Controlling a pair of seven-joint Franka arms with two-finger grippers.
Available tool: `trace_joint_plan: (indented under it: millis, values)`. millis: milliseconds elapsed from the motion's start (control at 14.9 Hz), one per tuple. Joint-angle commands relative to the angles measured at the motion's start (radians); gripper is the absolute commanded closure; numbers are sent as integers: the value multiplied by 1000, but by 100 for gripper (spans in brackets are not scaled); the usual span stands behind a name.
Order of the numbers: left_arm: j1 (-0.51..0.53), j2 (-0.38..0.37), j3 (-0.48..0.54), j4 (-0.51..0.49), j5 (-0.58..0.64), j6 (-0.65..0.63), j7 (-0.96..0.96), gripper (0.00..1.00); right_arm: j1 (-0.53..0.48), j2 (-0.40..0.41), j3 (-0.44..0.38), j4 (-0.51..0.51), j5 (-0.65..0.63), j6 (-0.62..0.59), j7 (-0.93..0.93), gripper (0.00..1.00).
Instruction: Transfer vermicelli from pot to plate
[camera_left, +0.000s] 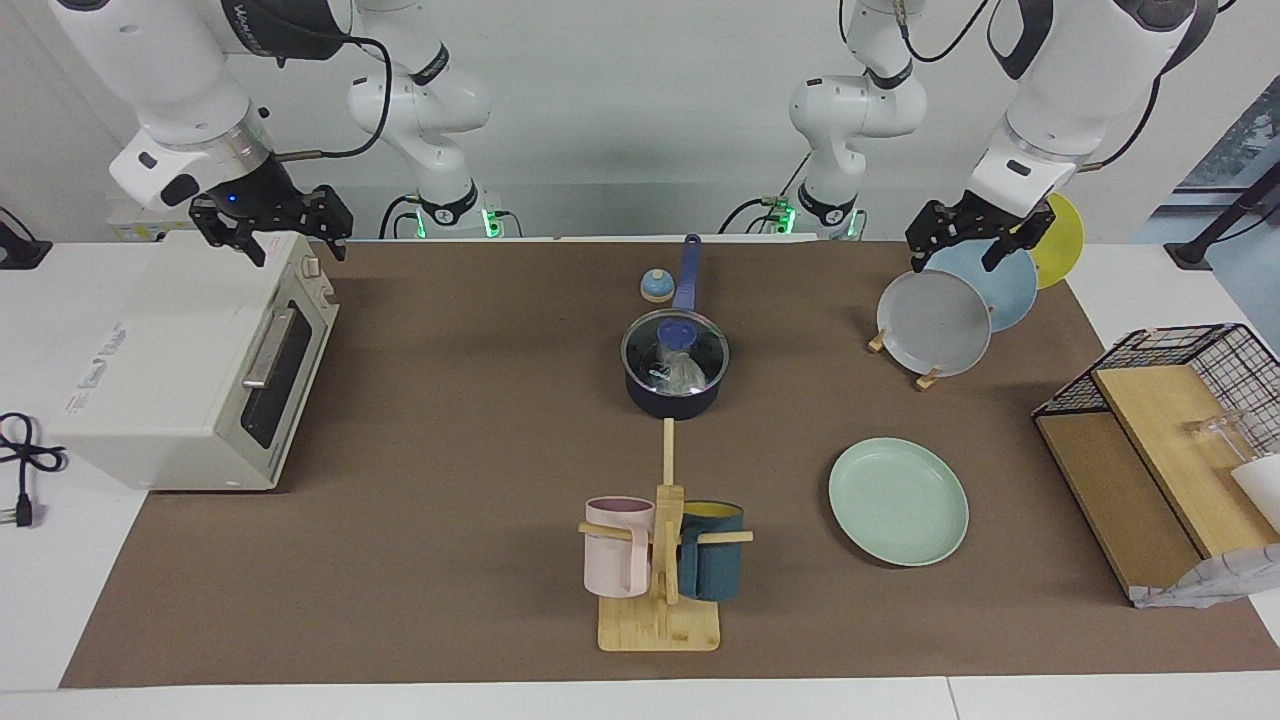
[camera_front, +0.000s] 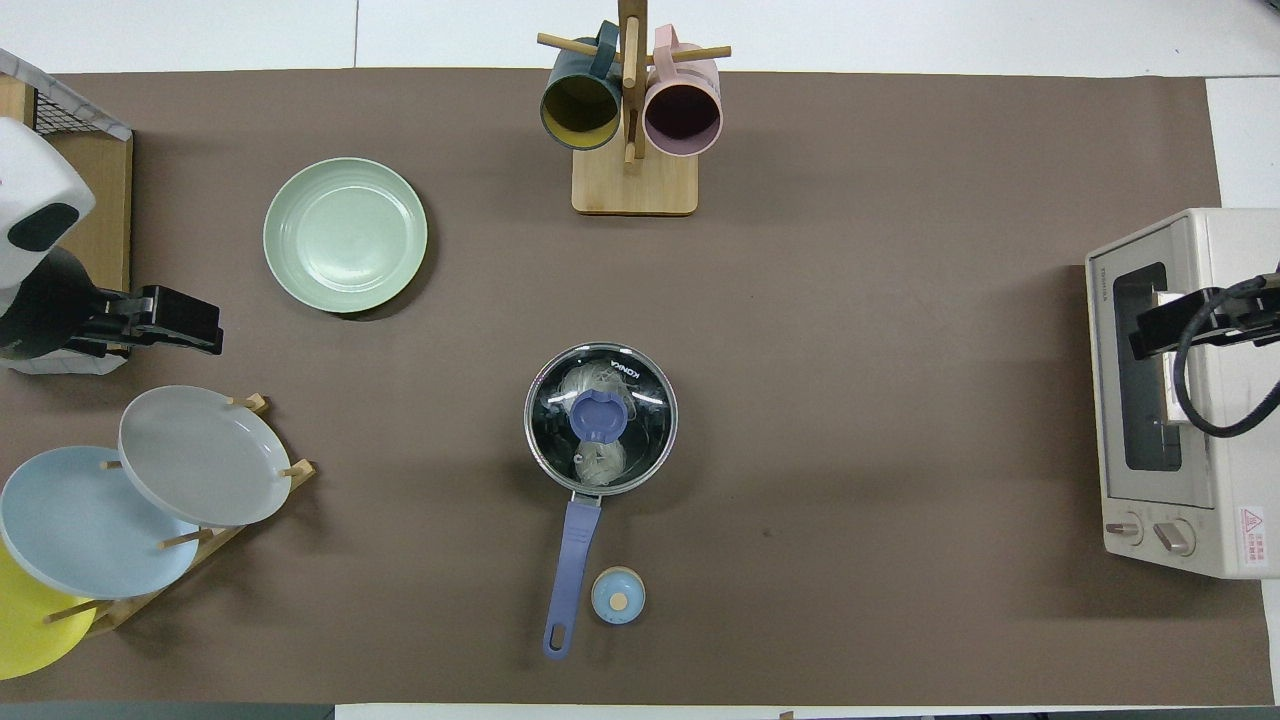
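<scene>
Brown mat (camera_left: 450, 420): covering the desk (camera_left: 60, 620); carrying all task items.
Pot (camera_left: 672, 392): dark navy saucepan at mid-desk, well apart from both end effectors, roughly midway between them; long blue handle (camera_left: 687, 272) pointing toward the robots.
Glass lid (camera_front: 600, 418): seated on the pot rim, blue knob (camera_front: 598, 415) on top.
Vermicelli (camera_front: 585, 383): whitish bundle inside the pot, visible through the lid; no contact with either end effector.
Plate (camera_left: 898, 501): pale mint green, flat on the mat, toward the left arm's end of the desk; farther from the robots than the plate rack; below and well apart from the left end effector.
Left end effector (camera_left: 958, 235): raised over the plate rack (camera_left: 925, 378), above the grey plate (camera_left: 933, 322) and light-blue plate (camera_left: 985, 282); fingers spread, holding nothing.
Right end effector (camera_left: 272, 222): raised just in front of the toaster oven's door at the right arm's end of the desk; fingers spread, holding nothing.
Yellow plate (camera_left: 1062, 240): last in the rack, partly hidden by the left end effector.
Mug stand (camera_left: 662, 590): wooden, farther from the robots than the pot; pink mug (camera_left: 618, 545) and navy mug (camera_left: 712, 550) hung on its pegs.
Small blue round object (camera_left: 656, 286): just beside the pot handle, well apart from both end effectors.
Wire basket (camera_left: 1180, 400): at the desk edge past the left end effector, wooden boards (camera_left: 1150, 470) lying in it.
</scene>
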Motion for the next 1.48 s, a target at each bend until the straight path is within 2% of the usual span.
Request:
trace_joint_plan:
  millis: [0, 738, 1007, 1409]
  values:
    - [10, -28, -7, -29, 16, 17, 1, 0, 0, 2, 4, 12, 5, -17, 22, 0]
    - [10, -28, -7, -29, 16, 14, 1, 0, 1, -3, 37, -3, 4, 9, 63, 0]
    - [10, -28, -7, -29, 16, 14, 1, 0, 1, 11, 202, -6, 8, 47, 240, 0]
    - [10, -28, -7, -29, 16, 16, -2, 0, 3, 124, 413, 2, 37, 165, 520, 0]
